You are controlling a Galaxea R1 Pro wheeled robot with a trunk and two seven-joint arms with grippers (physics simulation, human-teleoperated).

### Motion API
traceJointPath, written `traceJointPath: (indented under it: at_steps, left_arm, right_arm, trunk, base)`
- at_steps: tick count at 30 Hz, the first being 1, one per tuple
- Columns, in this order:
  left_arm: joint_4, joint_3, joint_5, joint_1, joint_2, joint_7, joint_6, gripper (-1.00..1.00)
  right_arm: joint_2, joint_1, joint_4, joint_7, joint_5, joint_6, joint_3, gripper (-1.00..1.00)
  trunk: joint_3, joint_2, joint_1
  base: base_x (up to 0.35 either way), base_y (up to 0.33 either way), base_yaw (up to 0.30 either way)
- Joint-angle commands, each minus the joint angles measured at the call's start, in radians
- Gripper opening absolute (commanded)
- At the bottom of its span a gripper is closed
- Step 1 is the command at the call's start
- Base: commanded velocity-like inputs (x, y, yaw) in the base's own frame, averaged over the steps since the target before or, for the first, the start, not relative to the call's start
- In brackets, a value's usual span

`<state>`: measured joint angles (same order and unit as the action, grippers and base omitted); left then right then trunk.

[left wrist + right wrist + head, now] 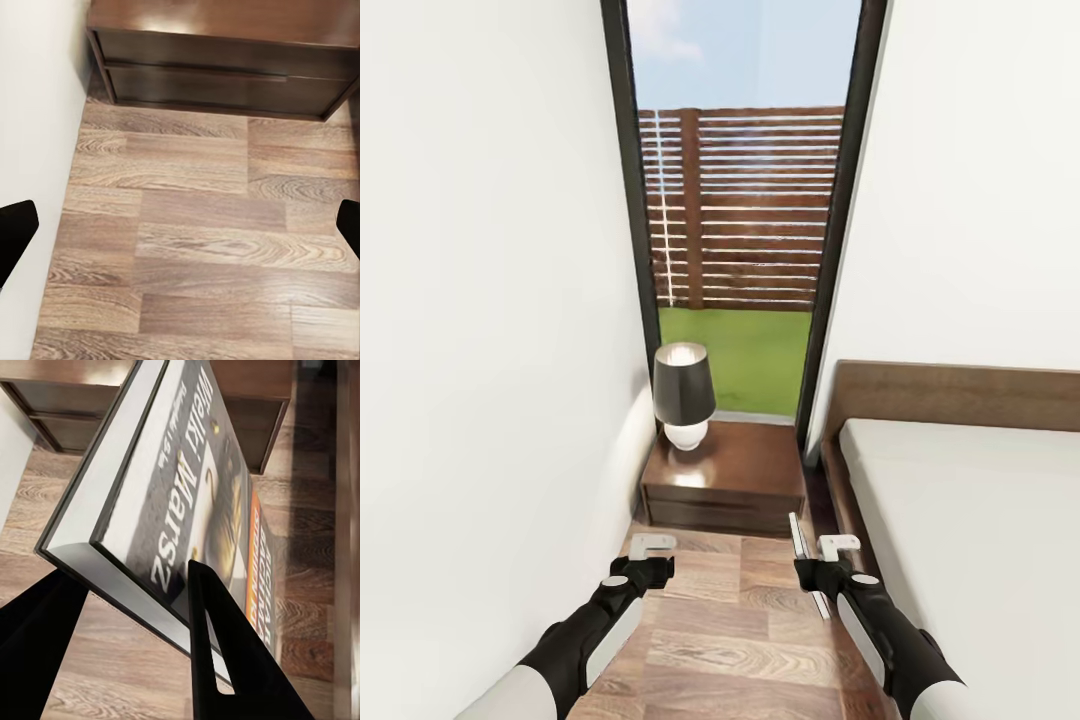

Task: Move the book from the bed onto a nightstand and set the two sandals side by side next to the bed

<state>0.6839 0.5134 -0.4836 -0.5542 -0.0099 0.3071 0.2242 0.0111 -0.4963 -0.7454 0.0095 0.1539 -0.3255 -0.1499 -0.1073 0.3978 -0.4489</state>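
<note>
Ahead, 1 nightstand point(725, 480), 1 lamp point(683, 395); right gripper point(822, 572) clamping 1 book point(187, 502), left gripper point(645, 566) spread apart

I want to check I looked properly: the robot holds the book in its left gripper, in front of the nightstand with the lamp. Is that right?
Not quite. The book is in the right gripper, as the right wrist view shows. The left gripper is empty. The nightstand with the lamp is ahead.

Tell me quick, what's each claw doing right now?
Left gripper: open, holding nothing.
Right gripper: closed on the book, held on edge in front of the nightstand.
</note>
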Motion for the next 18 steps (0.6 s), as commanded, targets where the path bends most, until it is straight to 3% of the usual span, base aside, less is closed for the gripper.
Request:
traceJointPath:
  at_steps: [1, 11, 16, 18]
  left_arm:
    - [0.002, 0.005, -0.009, -0.001, 0.001, 0.009, 0.003, 1.0]
    - [0.002, 0.005, -0.009, -0.001, 0.001, 0.009, 0.003, 1.0]
    - [0.002, 0.005, -0.009, -0.001, 0.002, 0.009, 0.002, 1.0]
    - [0.004, 0.005, -0.009, -0.001, 0.002, 0.009, 0.001, 1.0]
  right_arm:
    - [0.001, -0.001, -0.002, -0.002, 0.01, -0.005, -0.004, -1.0]
    - [0.001, -0.001, -0.006, -0.001, 0.01, -0.003, -0.004, -1.0]
    - [0.002, 0.0, -0.155, -0.001, 0.009, -0.007, -0.005, -1.0]
    - [0.014, 0.001, -0.229, -0.003, 0.009, -0.032, -0.006, -1.0]
  trunk:
    - [-0.002, 0.002, -0.001]
    - [-0.002, 0.002, -0.001]
    - [-0.002, 0.002, -0.001]
    - [-0.002, 0.002, -0.001]
  base:
    - [0.319, 0.0, 0.0]
    - [0.324, 0.0, 0.0]
    - [0.122, 0.0, 0.0]
    - [0.025, 0.0, 0.0]
